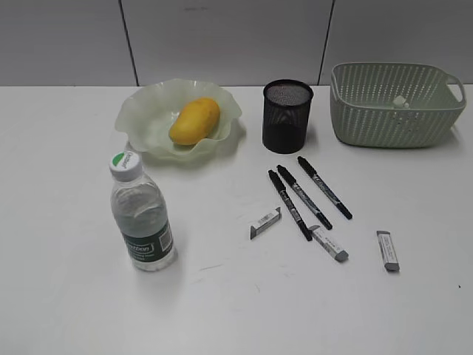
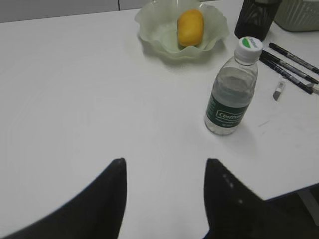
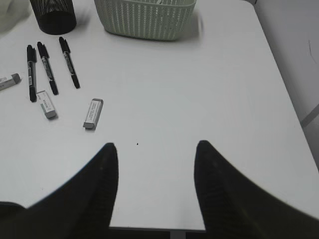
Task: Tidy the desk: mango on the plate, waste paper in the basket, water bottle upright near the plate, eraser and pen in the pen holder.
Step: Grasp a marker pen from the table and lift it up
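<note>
The mango (image 1: 195, 120) lies on the ruffled pale-green plate (image 1: 148, 111); it also shows in the left wrist view (image 2: 190, 27). The water bottle (image 1: 142, 214) stands upright in front of the plate. The black mesh pen holder (image 1: 287, 116) stands right of the plate. Three black pens (image 1: 310, 194) and three erasers (image 1: 387, 250) lie on the desk (image 1: 66, 185). The waste paper (image 1: 400, 101) lies inside the basket (image 1: 395, 96). My left gripper (image 2: 164, 167) and right gripper (image 3: 155, 149) are open and empty, high over the desk's front.
The desk's front edge (image 3: 159, 229) is below my right gripper, and its right edge (image 3: 284, 84) runs close by. A grey panelled wall (image 1: 222, 37) stands behind the desk.
</note>
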Available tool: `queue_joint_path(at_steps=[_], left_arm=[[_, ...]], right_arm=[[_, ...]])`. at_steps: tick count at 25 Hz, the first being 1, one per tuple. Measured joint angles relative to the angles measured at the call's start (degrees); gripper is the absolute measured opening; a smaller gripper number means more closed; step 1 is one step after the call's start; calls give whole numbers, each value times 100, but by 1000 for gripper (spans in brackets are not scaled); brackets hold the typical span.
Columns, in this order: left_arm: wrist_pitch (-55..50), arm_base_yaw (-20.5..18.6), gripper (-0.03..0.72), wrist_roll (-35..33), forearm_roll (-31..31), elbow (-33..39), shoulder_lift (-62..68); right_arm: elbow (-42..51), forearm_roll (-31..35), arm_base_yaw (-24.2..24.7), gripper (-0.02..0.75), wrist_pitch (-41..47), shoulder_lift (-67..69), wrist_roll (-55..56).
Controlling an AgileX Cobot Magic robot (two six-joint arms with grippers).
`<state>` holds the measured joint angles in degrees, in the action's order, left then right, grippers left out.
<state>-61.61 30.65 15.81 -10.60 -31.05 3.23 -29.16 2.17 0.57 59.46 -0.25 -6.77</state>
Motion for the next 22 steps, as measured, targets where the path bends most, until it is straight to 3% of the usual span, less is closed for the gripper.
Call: queue_joint_path(at_steps=[4, 7, 11, 14, 17, 22], left_arm=[[10, 0, 368, 0, 0, 13, -18], [24, -127, 363, 0, 9, 13, -175], [30, -846, 361, 0, 9, 18, -358], [35, -1617, 361, -6, 9, 18, -358], [35, -2092, 361, -6, -1, 18, -358], [35, -2148, 361, -12, -2, 18, -358]], right_arm=[[-62, 12, 0, 401, -149, 538, -19], [-180, 120, 0, 402, -743, 1406, -48], [-377, 829, 0, 402, -1830, 3223, -467], [-669, 1571, -57, 402, -2572, 4770, -1116], [-1164, 1768, -519, 402, -3078, 6246, -1506], [-2510, 1151, -1469, 402, -3274, 8820, -1120]])
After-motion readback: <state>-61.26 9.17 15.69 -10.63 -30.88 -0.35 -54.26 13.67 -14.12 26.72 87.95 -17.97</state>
